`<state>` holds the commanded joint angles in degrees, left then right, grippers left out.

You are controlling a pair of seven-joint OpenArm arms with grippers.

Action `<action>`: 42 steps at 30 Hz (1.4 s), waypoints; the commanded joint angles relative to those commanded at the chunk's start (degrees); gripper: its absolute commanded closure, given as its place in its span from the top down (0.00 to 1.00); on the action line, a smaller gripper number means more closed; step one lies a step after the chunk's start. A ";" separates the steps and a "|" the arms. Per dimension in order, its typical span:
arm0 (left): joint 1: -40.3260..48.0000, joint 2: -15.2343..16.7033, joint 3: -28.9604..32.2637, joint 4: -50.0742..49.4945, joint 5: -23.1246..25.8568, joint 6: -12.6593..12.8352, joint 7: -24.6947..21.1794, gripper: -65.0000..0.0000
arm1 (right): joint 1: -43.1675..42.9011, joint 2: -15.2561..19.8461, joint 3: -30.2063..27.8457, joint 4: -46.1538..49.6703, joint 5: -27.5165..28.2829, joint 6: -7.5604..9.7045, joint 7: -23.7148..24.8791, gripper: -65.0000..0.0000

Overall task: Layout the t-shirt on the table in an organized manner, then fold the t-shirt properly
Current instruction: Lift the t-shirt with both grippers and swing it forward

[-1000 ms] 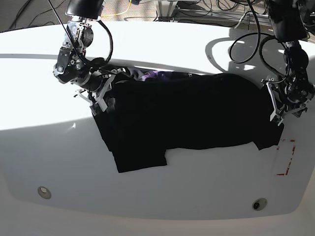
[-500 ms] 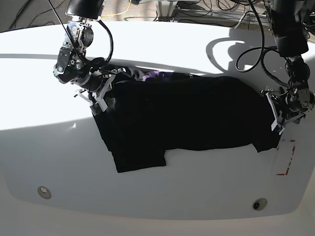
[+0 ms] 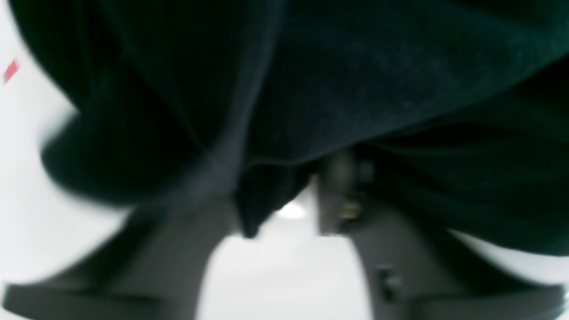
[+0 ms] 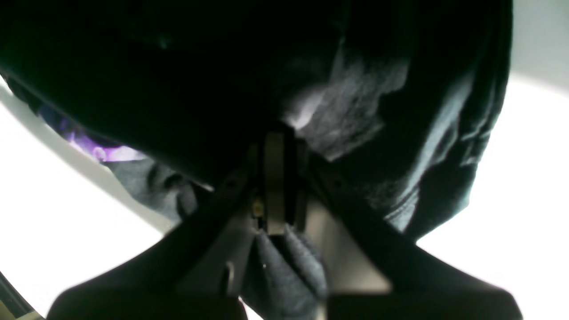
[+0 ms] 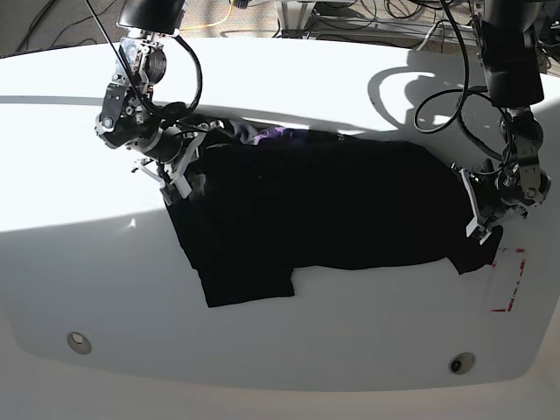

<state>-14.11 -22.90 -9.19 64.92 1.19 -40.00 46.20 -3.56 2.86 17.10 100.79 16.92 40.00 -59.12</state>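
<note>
Left wrist view: left fingers (image 3: pixel 284 222), dark grey, one (image 3: pixel 186 249) at lower left and one (image 3: pixel 382 249) at lower right, stand somewhat apart with white bench (image 3: pixel 284 275) showing between them. A fold of the black t-shirt (image 3: pixel 311 89) hangs into the gap at the tips and drapes over both; whether they pinch it cannot be told, as the view is blurred. A red mark (image 3: pixel 11 70) lies far left of the fingers.

Right wrist view: right fingers (image 4: pixel 278 178) pressed together on a bunch of the t-shirt (image 4: pixel 178 66); black cloth spreads beyond the tips and a grey wad shows behind them, toward the camera. A purple patch (image 4: pixel 98 149) lies left of the fingers. Bench (image 4: pixel 524 178) bright on both sides.

Base view: t-shirt (image 5: pixel 324 210) spread mostly flat on the bench (image 5: pixel 280 87), one sleeve toward the near edge. Right fingers (image 5: pixel 179 171) at its left corner; left fingers (image 5: pixel 479 214) at its right edge. Red dashed rectangle (image 5: pixel 507 280) just beside the left fingers. Two metal discs (image 5: pixel 79 341) near the front edge.
</note>
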 joint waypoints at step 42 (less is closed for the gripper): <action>-2.37 1.23 -15.56 49.49 -0.53 0.00 31.12 0.00 | 4.22 10.02 14.59 15.56 23.30 0.00 -16.44 0.00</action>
<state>-16.48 -21.67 -24.75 114.42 0.66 -40.00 77.32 0.66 12.88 31.69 116.35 40.22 40.00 -75.56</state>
